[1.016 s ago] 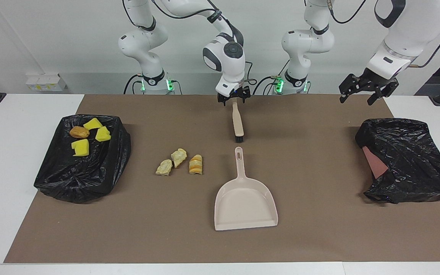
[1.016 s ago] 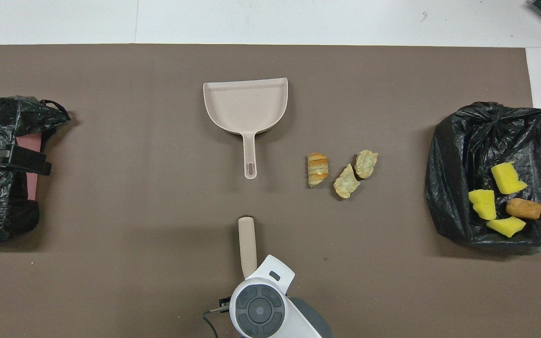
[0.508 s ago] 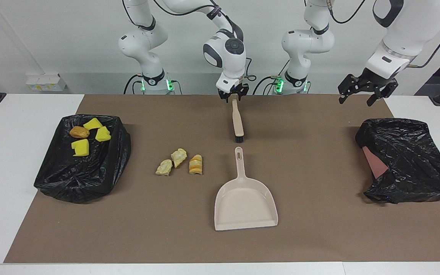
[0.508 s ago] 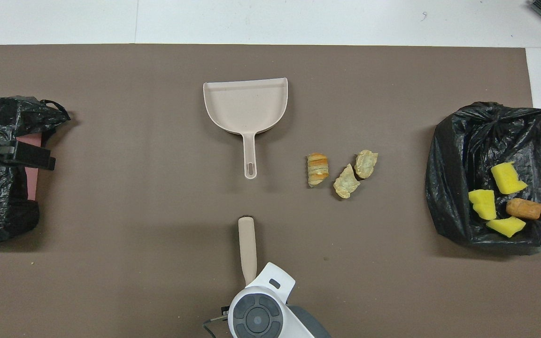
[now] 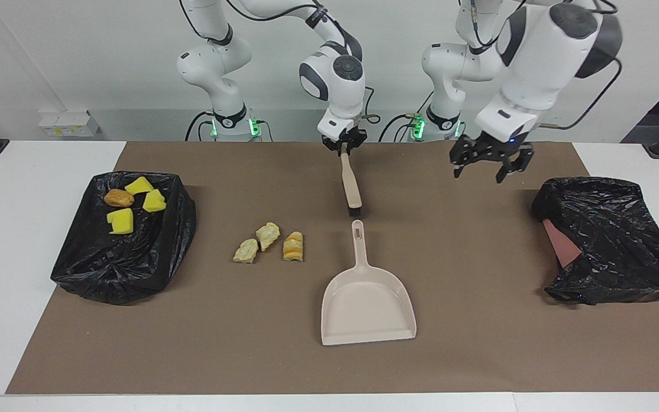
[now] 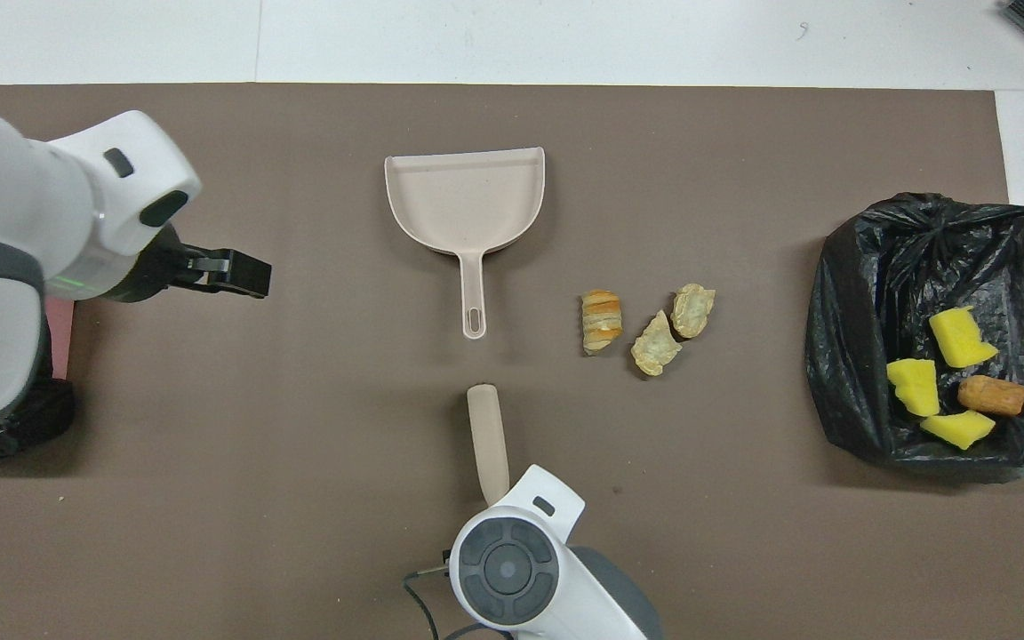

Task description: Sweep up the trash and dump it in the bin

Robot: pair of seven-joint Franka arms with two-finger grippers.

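The right pincer [image 5: 343, 147] has clamped and shifted the brush [image 5: 352, 186]; the left pincer [image 5: 490, 165] has swung inward.

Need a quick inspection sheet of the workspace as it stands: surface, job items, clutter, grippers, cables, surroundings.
Surface: brown mat over a white table.
Job's things: three bread-like pieces on the mat beside the dustpan; three yellow chunks and a brown roll in the black-lined bin.
Clutter: second black bag at the left arm's end.
Grippers: right gripper shut on the brush handle; left gripper open over the mat.
Cables: along the arms and at their bases.
Surroundings: white wall; white boxes.
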